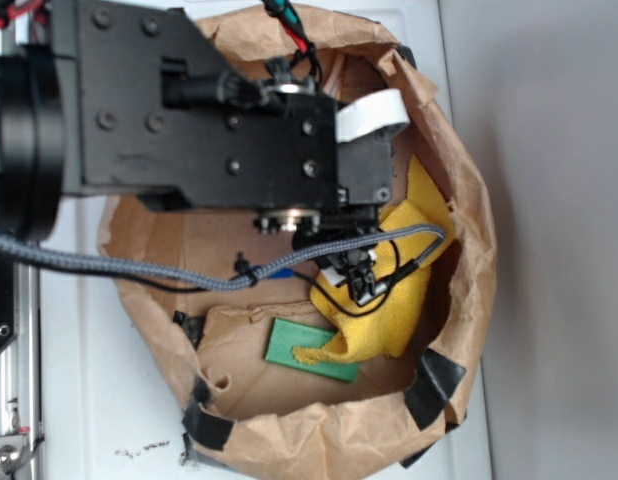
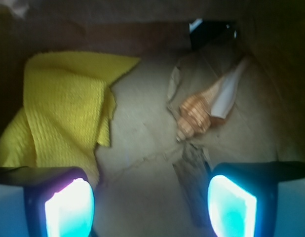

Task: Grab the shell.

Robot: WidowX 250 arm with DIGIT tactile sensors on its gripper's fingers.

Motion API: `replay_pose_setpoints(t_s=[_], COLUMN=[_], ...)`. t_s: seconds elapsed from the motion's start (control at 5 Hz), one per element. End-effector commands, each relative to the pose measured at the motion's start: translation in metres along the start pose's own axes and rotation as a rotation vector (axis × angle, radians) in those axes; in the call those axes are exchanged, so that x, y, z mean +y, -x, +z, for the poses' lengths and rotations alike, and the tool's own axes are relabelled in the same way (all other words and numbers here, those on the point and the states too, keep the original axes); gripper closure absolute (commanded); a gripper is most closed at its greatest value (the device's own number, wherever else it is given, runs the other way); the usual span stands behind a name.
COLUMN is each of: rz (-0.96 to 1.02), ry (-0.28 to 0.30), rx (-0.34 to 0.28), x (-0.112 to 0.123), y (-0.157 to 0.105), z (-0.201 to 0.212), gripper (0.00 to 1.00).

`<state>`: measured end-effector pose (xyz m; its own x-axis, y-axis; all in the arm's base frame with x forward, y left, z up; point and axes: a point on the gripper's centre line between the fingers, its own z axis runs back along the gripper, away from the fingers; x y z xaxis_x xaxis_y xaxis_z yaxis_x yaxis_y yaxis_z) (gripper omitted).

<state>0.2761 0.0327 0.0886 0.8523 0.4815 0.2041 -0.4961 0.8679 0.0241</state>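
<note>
In the wrist view, on your left, the yellow cloth (image 2: 63, 103) lies rumpled on the paper floor of the bag (image 2: 137, 148), with one corner folded over; it sits clear of the target, so it should not snag your approach. Your claw (image 2: 150, 207) is released, its two fingers spread wide at the bottom of the frame, with nothing between them. That spread looks meant to straddle something ahead of it.

Moving right, a brown piece of wood (image 2: 192, 177) lies just inside the right finger (image 2: 231, 207), nearer to you than the target. Watch it: closing here would likely catch it instead.

Beyond it, right of centre, the shell (image 2: 204, 108) rests on the bag floor, its pointed end angled up toward the far right wall. You still need to move forward and slightly right.

From outside, the arm (image 1: 219, 120) reaches down into the bag and hides the shell.
</note>
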Motion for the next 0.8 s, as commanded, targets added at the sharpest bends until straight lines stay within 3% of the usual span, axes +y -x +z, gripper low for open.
replay_pose_setpoints(t_s=[0.0,0.2,0.6], rz=[0.148,0.283,0.424], ry=[-0.084,-0.129,-0.097], rx=[-0.066,-0.07,-0.058], x=[0.031,0.042,0.056], y=[-0.017,-0.016,-0.013], z=[-0.003,0.001,-0.009], gripper=[0.0,0.0,0.0])
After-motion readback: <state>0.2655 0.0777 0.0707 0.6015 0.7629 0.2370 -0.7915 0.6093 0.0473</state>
